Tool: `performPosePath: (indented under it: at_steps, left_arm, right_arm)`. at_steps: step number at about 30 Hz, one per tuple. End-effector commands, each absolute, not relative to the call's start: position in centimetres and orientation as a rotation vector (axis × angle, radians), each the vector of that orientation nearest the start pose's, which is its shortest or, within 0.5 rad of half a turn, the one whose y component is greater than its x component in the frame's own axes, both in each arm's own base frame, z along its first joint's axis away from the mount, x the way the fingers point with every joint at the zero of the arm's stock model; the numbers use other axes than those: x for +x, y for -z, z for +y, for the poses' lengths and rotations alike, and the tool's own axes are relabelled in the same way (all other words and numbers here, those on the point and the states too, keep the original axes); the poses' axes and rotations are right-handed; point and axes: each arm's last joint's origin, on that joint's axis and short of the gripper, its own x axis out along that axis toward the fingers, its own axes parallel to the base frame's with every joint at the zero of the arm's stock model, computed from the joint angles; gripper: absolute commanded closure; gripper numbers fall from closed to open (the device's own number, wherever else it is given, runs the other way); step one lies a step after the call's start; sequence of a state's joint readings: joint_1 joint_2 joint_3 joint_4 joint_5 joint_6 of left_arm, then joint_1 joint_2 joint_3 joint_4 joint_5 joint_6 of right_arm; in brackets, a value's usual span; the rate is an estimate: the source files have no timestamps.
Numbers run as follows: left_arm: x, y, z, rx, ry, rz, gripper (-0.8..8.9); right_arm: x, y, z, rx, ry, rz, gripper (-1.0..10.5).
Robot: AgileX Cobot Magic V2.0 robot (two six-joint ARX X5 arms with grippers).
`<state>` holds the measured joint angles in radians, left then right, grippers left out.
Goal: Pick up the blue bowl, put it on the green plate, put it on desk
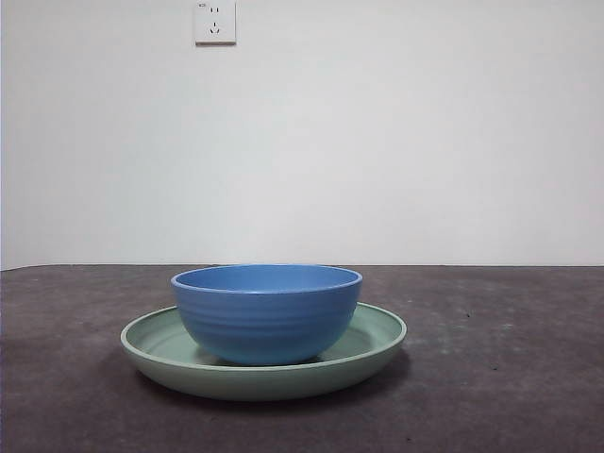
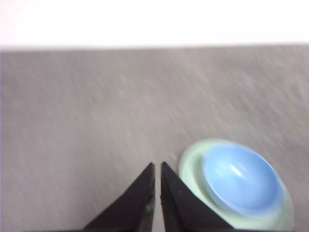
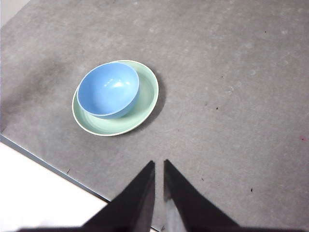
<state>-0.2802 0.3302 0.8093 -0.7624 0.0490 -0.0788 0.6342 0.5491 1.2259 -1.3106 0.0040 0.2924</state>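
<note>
The blue bowl [image 1: 268,311] stands upright inside the green plate [image 1: 377,342], which rests on the dark desk [image 1: 500,377]. No arm shows in the front view. From the left wrist, the bowl [image 2: 241,181] and plate [image 2: 190,162] appear blurred beside my left gripper [image 2: 157,165], which is shut and empty, held above the desk. The right wrist camera looks down on the bowl [image 3: 108,89] in the plate [image 3: 147,92] from high up; my right gripper [image 3: 159,163] is shut, empty and well apart from them.
A white wall with a power socket [image 1: 215,22] stands behind the desk. The desk's edge [image 3: 48,164] runs close to the plate in the right wrist view, with pale floor beyond it.
</note>
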Motion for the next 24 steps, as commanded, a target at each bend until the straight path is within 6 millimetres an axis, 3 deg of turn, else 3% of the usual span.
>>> performPosePath:
  at_steps: [1, 7, 13, 20, 24]
  left_arm:
    - [5.7, -31.4, -1.5, -0.011, 0.277, 0.173, 7.94]
    - [7.3, -26.3, -1.2, -0.040, 0.188, 0.017, 7.94]
    - [8.7, -20.9, -0.9, -0.175, 0.138, -0.029, 7.94]
    - [9.5, -16.9, -0.5, -0.211, 0.070, 0.053, 7.94]
    - [9.7, -15.7, -0.2, -0.209, 0.025, 0.103, 7.94]
  right_arm:
    - [2.1, -38.7, 1.5, 0.070, -0.520, 0.675, 9.2]
    - [2.1, -38.7, 1.5, 0.070, -0.520, 0.675, 9.2]
    - [2.1, -38.7, 1.5, 0.070, -0.520, 0.675, 9.2]
    - [2.1, -38.7, 1.5, 0.070, -0.520, 0.675, 9.2]
    - [2.1, -38.7, 1.5, 0.070, -0.520, 0.676, 9.2]
